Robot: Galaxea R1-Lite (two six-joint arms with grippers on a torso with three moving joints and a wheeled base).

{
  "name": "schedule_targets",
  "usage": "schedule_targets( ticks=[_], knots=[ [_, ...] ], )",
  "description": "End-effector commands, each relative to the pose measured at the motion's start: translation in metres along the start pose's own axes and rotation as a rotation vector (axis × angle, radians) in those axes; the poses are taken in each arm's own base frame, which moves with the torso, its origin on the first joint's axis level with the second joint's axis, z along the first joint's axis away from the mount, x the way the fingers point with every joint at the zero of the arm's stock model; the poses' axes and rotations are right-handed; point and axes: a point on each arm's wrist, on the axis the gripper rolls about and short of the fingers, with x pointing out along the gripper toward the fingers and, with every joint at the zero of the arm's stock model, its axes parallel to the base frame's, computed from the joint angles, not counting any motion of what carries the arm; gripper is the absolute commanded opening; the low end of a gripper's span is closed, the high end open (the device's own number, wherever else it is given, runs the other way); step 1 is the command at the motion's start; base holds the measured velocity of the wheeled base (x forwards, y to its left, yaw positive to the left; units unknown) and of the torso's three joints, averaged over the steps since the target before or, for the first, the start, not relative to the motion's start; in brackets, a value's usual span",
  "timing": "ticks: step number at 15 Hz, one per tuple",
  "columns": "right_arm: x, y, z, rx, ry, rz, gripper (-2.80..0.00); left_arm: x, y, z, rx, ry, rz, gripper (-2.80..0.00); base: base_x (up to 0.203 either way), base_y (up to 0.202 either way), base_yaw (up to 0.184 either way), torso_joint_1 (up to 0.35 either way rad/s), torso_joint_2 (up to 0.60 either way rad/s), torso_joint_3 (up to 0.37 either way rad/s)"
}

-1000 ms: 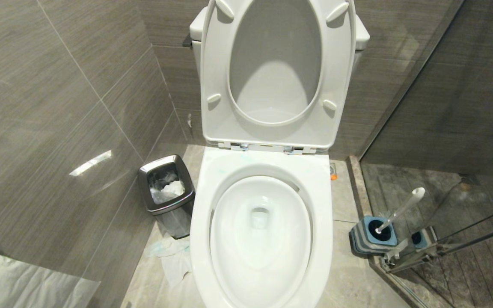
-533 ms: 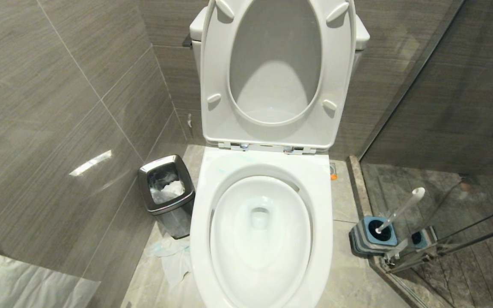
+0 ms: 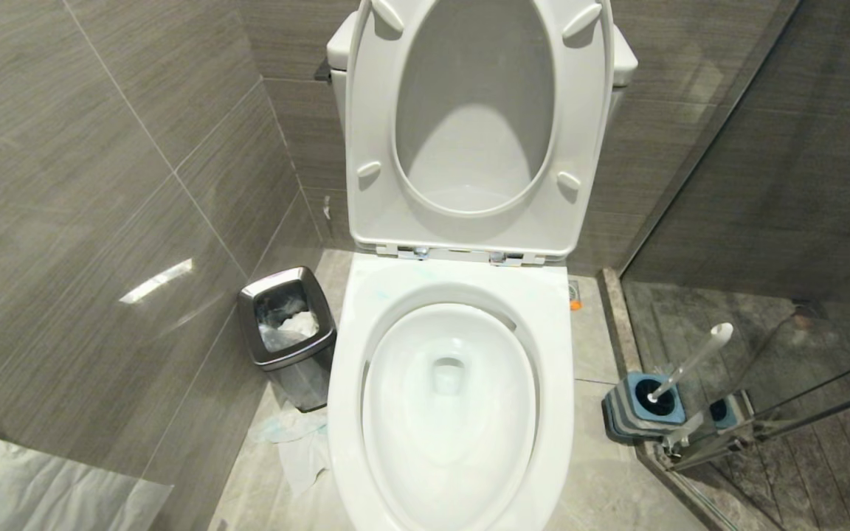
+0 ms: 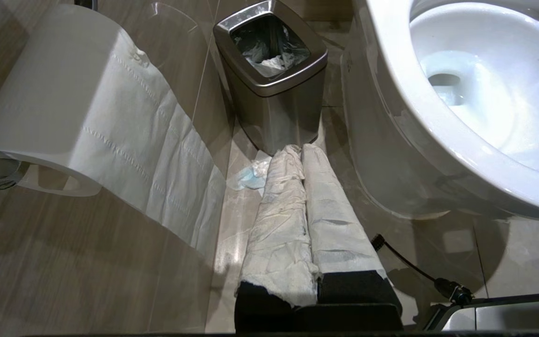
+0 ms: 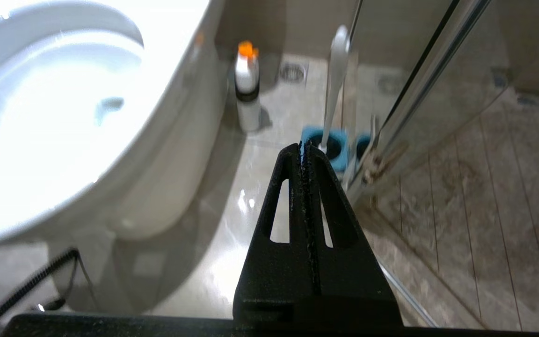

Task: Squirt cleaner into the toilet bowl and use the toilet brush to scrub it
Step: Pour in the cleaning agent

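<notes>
The white toilet bowl point(image 3: 462, 284) fills the middle of the head view, with its seat and lid point(image 3: 373, 133) raised against the tank. To its right the white toilet brush point(image 3: 693, 359) leans in its blue-topped holder point(image 3: 639, 407) on the floor. A white cleaner bottle with an orange cap point(image 5: 247, 91) stands on the floor beside the toilet's base. Neither arm shows in the head view. My left gripper point(image 4: 296, 150), its fingers wrapped in white paper, is shut and empty, low beside the bowl point(image 4: 391, 98). My right gripper point(image 5: 302, 147) is shut and empty, pointing toward the brush holder point(image 5: 337, 147).
A small steel waste bin point(image 3: 288, 328) stands left of the toilet, with crumpled paper point(image 3: 296, 442) on the floor by it. A paper roll point(image 4: 63, 107) hangs on the left wall. A glass shower partition point(image 3: 764, 221) with a metal rail point(image 3: 801, 420) closes the right side.
</notes>
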Motion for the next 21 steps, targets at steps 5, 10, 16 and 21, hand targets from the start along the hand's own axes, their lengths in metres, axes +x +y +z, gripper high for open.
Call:
schedule_targets(
  ticks=[5,10,16,21],
  knots=[
    [0.03,0.003,0.107,0.138,0.151,-0.009,-2.8,0.0,0.0,0.0,0.001,0.001,0.001,-2.8,0.0,0.0,0.0,0.0,0.0,0.0],
    [0.111,0.007,0.167,0.213,0.333,-0.051,-2.8,0.0,0.0,0.0,0.001,0.003,0.0,-2.8,0.0,0.0,0.0,0.0,0.0,0.0],
    [0.204,0.009,0.124,0.316,0.772,-0.153,-2.8,0.0,0.0,0.0,0.001,0.003,0.0,-2.8,0.0,0.0,0.0,0.0,0.0,0.0],
    [0.21,0.011,0.119,0.168,0.82,-0.026,-2.8,0.0,0.0,0.0,0.0,0.002,-0.001,-2.8,0.0,0.0,0.0,0.0,0.0,0.0]
  ],
)
